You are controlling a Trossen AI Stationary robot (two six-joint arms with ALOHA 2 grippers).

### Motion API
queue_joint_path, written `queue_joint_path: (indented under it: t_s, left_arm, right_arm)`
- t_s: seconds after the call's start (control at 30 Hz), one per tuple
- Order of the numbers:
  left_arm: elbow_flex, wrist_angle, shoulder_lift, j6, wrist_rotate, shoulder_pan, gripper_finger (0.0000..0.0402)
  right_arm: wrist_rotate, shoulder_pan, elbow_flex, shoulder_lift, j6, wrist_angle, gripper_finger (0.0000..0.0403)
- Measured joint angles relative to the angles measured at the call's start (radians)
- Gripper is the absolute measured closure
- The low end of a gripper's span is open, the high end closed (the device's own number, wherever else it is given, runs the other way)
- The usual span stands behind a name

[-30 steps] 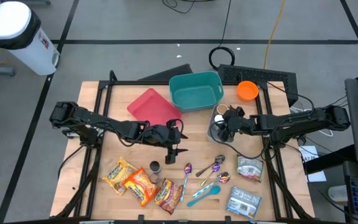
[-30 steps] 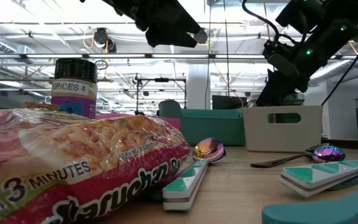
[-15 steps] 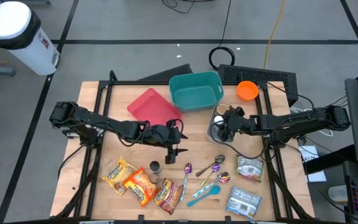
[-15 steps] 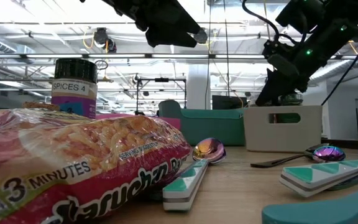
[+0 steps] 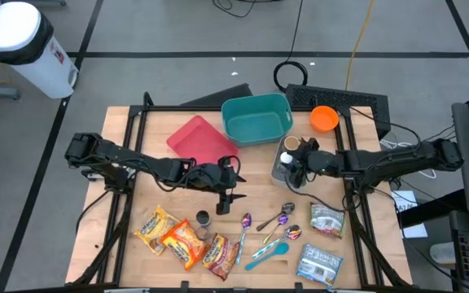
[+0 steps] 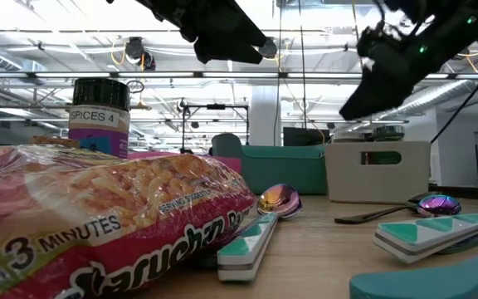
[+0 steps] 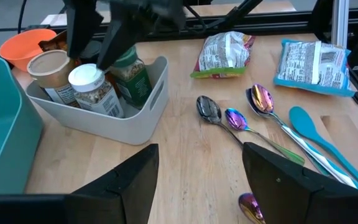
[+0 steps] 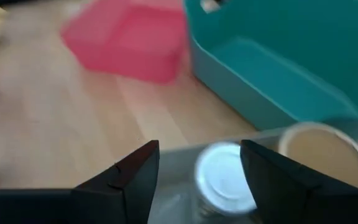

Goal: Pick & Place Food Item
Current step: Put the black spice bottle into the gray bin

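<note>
Right end effector point(image 5: 297, 167) hangs over the grey caddy point(image 5: 284, 170), fingers parted with nothing between them; its wrist view looks at a slant between the two dark fingers point(image 8: 126, 180) onto a white-lidded jar point(image 8: 221, 175) and a tan-lidded cup point(image 8: 317, 145) beside it, both standing in the caddy. A third, green-labelled jar point(image 7: 130, 74) shows in there too from the left wrist view. Just beyond the caddy sits the teal bin point(image 5: 256, 119), and next to that the red tray point(image 5: 200, 140); an orange bowl point(image 5: 324, 118) is off by the tabletop's point(image 5: 161, 194) far edge.

Over to the left end effector point(image 5: 233, 198): it hovers above bare wood near the middle of the tabletop, fingers open, holding nothing. In the low view it hangs well clear of the surface.

Below it, a dark spice jar point(image 5: 203, 218) stands upright, and just beside that lie three noodle packets point(image 5: 182, 238) in a row along the near edge, the closest one filling the low view's foreground. To their right, a scatter of iridescent spoons point(image 5: 276, 219) and a teal spoon point(image 5: 266, 254). Further right, two silvery food pouches: one point(image 5: 327, 220) near the caddy's side of the tabletop, the other point(image 5: 319, 264) at the near corner.

A white bin point(image 5: 24, 45) stands on the floor, well apart from everything.
</note>
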Motion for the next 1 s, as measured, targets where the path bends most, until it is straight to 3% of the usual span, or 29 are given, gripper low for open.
queue_joint_path:
  t_s: [0.53,0.73,0.87,1.0]
  left_arm:
    - [0.0,-0.001,0.0,-0.006,0.0,0.0,0.0165]
    - [0.0,-0.002,0.0,-0.084,0.006,0.0,0.0165]
    - [0.0,-0.047,-0.016,-0.137,0.099,-0.002,0.0165]
    - [0.0,-0.095,-0.077,-0.186,0.29,-0.033,0.0165]
  right_arm:
    - [0.0,0.274,0.002,-0.065,-0.185,0.306,0.02]
    - [0.0,0.346,0.002,-0.065,-0.22,0.383,0.02]
    - [0.001,0.363,0.003,-0.065,-0.222,0.386,0.02]
    - [0.001,0.364,0.003,-0.065,-0.222,0.386,0.02]
